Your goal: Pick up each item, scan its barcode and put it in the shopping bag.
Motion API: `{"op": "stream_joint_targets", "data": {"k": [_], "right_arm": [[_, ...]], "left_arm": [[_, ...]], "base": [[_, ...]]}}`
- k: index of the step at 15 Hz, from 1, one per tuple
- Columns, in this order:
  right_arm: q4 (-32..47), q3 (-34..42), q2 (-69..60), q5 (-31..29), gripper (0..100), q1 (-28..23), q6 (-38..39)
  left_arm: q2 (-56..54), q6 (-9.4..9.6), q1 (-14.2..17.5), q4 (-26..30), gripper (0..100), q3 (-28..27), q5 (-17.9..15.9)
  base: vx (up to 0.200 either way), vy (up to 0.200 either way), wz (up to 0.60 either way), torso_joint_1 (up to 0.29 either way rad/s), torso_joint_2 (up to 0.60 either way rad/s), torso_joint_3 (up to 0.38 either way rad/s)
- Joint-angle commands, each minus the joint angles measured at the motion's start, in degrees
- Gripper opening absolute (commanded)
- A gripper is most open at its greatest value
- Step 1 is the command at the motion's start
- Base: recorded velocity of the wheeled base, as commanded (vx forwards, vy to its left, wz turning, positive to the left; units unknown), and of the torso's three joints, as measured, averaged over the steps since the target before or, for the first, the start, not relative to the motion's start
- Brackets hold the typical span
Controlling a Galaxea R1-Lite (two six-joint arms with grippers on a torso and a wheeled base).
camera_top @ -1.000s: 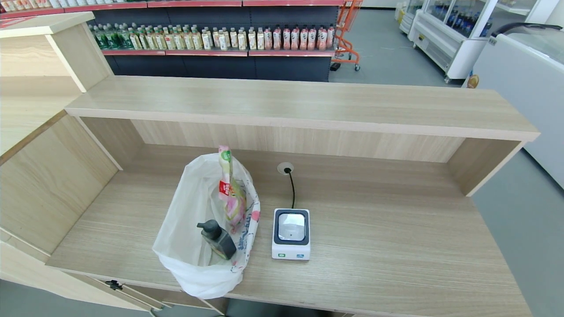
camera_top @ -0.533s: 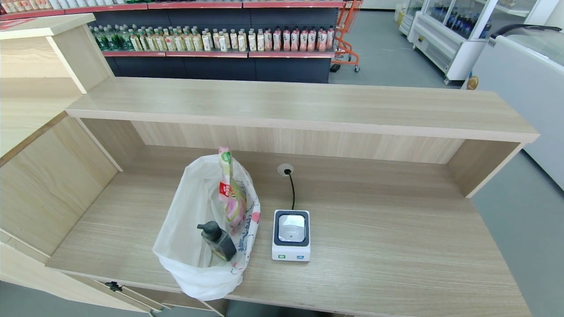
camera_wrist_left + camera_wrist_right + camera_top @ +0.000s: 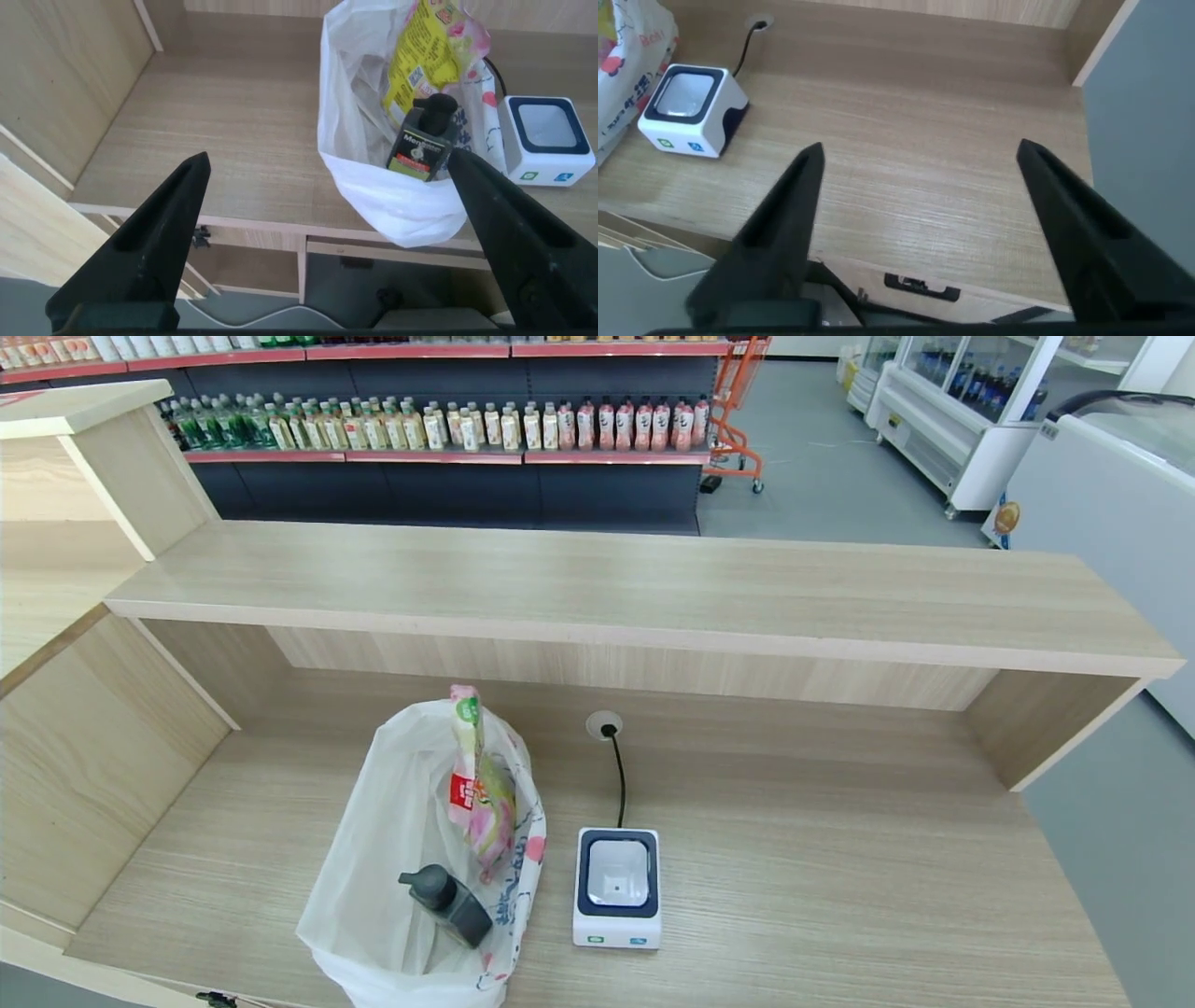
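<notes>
Bag [image 3: 369,859]: white plastic, mouth open, just left of the scanner [image 3: 617,887] on the counter [image 3: 840,896].
Contents: dark pump bottle [image 3: 448,905] leaning at the bottom; pouch [image 3: 478,784] upright, top above the rim.
Left gripper [image 3: 329,159]: fingers spread wide, empty, above the near counter edge on the scanner's bag side.
Right gripper [image 3: 922,147]: fingers spread wide, empty, over the counter right of the scanner.
Left wrist view: bottle's label [image 3: 414,151] faces the camera.
Right wrist view: drawer handle [image 3: 922,285] under the counter edge.
Cable [image 3: 620,775]: from the scanner back to a grommet [image 3: 605,724].
Ledge [image 3: 653,588]: behind the scanner.

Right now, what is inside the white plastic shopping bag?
A dark pump bottle and an upright pink-and-green snack pouch; what lies lower in the bag is covered.
</notes>
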Motion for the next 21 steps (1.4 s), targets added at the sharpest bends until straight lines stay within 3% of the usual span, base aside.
{"op": "stream_joint_targets", "data": {"k": [1, 21], "right_arm": [[0.04, 0.01, 0.18, -0.05, 0, 0.00, 0.34], [0.04, 0.01, 0.09, -0.05, 0, 0.00, 0.25]], "left_arm": [[-0.01, -0.01, 0.01, -0.02, 100, 0.00, 0.01], [-0.01, -0.01, 0.01, -0.02, 100, 0.00, 0.01]], "base": [[0.000, 0.000, 0.00, 0.000, 0.00, 0.000], [0.000, 0.000, 0.00, 0.000, 0.00, 0.000]]}}
